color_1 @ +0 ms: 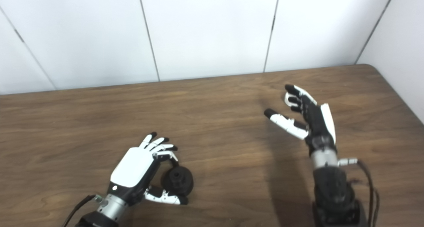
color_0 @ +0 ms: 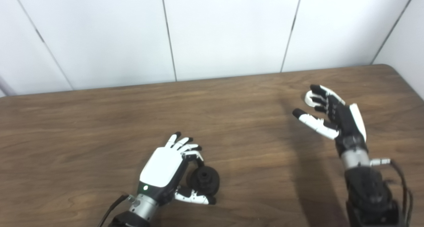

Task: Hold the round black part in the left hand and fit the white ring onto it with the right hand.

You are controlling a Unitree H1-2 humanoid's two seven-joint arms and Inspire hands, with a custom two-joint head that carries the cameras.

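Note:
The round black part (color_0: 203, 180) rests on the wooden table near the front, with a raised hub in its middle. My left hand (color_0: 165, 169) lies palm down beside it, with a curled finger touching its far side and the thumb against its near side, so the part is pinched between them. My right hand (color_0: 331, 116) is raised at the right, open, its thumb spread away from the fingers. The white ring (color_0: 308, 98) shows just behind that hand's fingertips, partly hidden by them. Whether the fingers touch it is unclear.
The brown wooden table (color_0: 99, 127) runs to a white panelled wall at the back. Its rounded right corner (color_0: 394, 68) is close to my right hand. A cable (color_0: 402, 184) hangs off the right forearm.

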